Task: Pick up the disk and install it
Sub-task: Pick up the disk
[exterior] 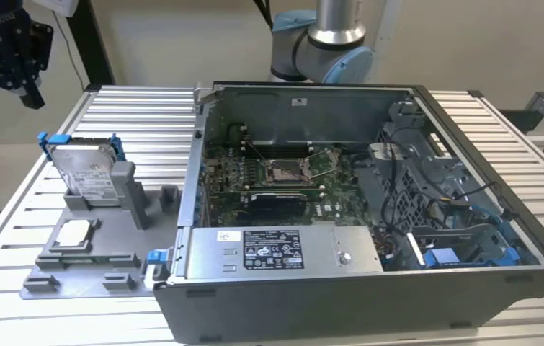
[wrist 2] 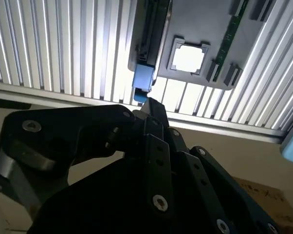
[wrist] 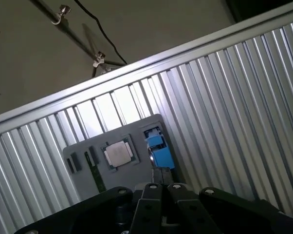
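While the gripper [exterior: 32,97] hovers, the flat disk [exterior: 89,173] stands upright.

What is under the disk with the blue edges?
A grey stand holds the disk upright on a grey tray. The disk's bottom edge is hidden inside the stand's slot.

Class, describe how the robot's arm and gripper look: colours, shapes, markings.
The arm is a silver tube meeting a rounded grey joint with a pale blue cap. The gripper is matt black, built from angular linked bars studded with round silver screws in both wrist views.
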`<action>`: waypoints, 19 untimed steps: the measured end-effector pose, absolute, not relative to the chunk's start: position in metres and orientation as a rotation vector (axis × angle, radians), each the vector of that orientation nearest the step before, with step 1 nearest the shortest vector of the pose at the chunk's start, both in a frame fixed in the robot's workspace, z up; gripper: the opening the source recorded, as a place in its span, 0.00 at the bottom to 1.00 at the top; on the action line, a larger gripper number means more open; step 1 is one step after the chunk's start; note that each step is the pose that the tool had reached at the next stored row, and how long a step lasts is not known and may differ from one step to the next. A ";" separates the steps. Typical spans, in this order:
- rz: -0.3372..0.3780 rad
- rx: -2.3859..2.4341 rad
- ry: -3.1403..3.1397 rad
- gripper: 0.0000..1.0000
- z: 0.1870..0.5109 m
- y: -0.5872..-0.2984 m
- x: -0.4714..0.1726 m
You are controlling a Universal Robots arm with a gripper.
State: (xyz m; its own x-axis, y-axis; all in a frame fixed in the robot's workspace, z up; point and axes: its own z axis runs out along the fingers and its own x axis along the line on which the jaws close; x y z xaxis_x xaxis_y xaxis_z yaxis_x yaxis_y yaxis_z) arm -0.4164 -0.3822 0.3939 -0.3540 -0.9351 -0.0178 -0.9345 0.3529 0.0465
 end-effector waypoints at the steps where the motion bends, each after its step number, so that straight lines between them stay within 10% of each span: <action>1: -0.075 1.800 -2.559 0.00 0.394 -0.382 -0.416; 19: -0.056 2.192 -2.244 0.00 0.394 -0.382 -0.416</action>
State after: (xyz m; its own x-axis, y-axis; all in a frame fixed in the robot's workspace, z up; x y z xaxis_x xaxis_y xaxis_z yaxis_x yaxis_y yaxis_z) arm -0.4164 -0.3822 0.3935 -0.0236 -0.9995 -0.0217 -0.9993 0.0230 0.0288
